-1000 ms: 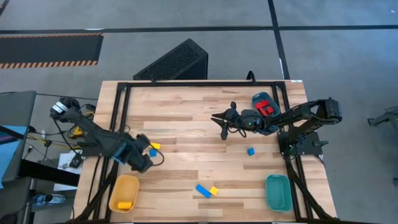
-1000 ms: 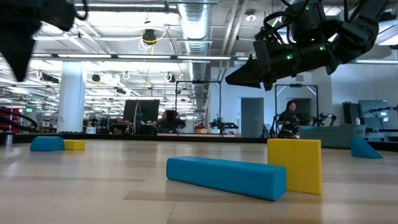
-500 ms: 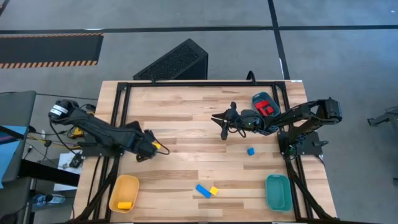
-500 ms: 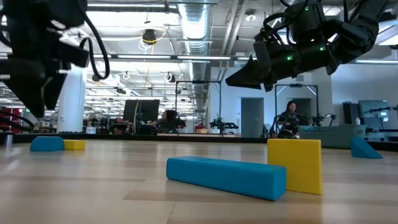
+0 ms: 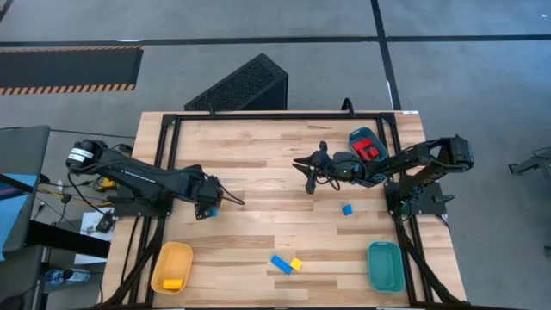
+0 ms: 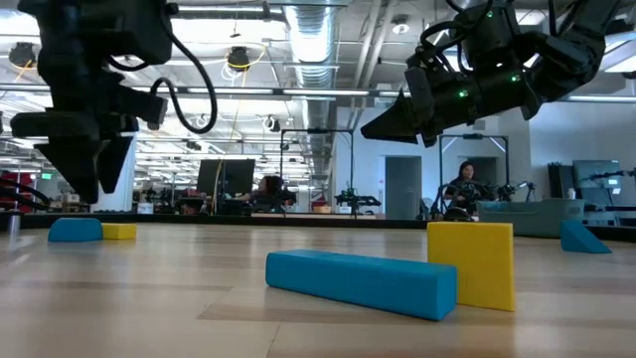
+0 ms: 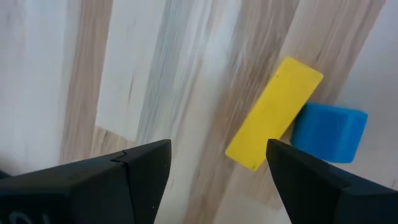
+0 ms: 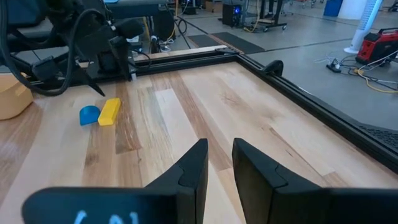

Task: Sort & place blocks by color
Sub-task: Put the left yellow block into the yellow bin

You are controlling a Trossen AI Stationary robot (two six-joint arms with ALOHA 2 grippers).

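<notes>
From above, the left gripper (image 5: 209, 203), fingers spread wide, hides most of the yellow bar (image 7: 274, 113); the touching blue cube (image 7: 329, 132) peeks out. The right gripper (image 5: 303, 164) hovers mid-table, fingers slightly parted, empty. Elsewhere on the table: two blue blocks (image 5: 281, 263), one yellow cube (image 5: 296, 263).

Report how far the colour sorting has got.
Done: a yellow block lies in the yellow oval tray, and red blocks sit in the far tray by the right arm.

In hand: the left hand, open and empty, hovers over the yellow bar and its blue neighbour. The right hand waits mid-table.

Left: that pair, a blue bar touching a yellow cube, and a lone blue cube. The near teal tray looks empty.
</notes>
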